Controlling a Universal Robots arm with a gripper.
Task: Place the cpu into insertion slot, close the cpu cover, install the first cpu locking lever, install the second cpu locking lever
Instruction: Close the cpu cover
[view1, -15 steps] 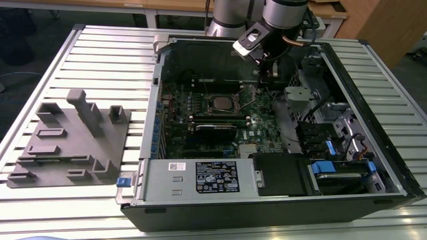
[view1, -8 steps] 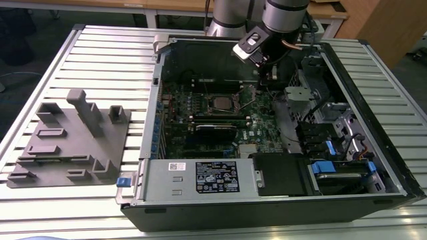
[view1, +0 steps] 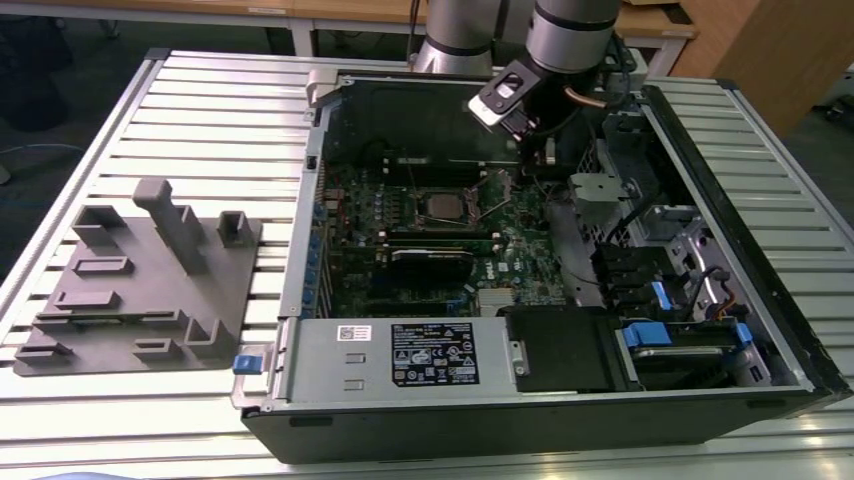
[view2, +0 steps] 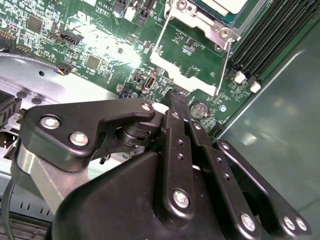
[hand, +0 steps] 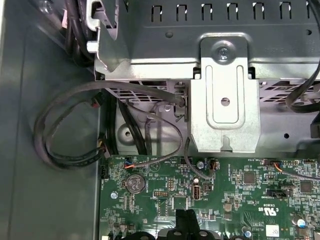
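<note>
In the exterior view, the cpu (view1: 441, 206) sits socketed; both wrist views show jaws together.

A green printed circuit board (hand: 240, 200) is recorded, studded with small black chips and connectors. A round silver coin battery (hand: 134, 183) is seated on it near the board's edge. A folded bare-steel bracket (hand: 224, 100), with one screw and a round hole, is fixed against a slotted grey sheet-metal cage (hand: 165, 30); its tab is brought down to the board's edge. A thick black cable bundle (hand: 60, 130) is looped over a plain grey case panel (hand: 30, 190) beside the board. The black pincer (hand: 185, 218) is seen over the board, its two narrow tips pressed together, nothing gripped.
</note>
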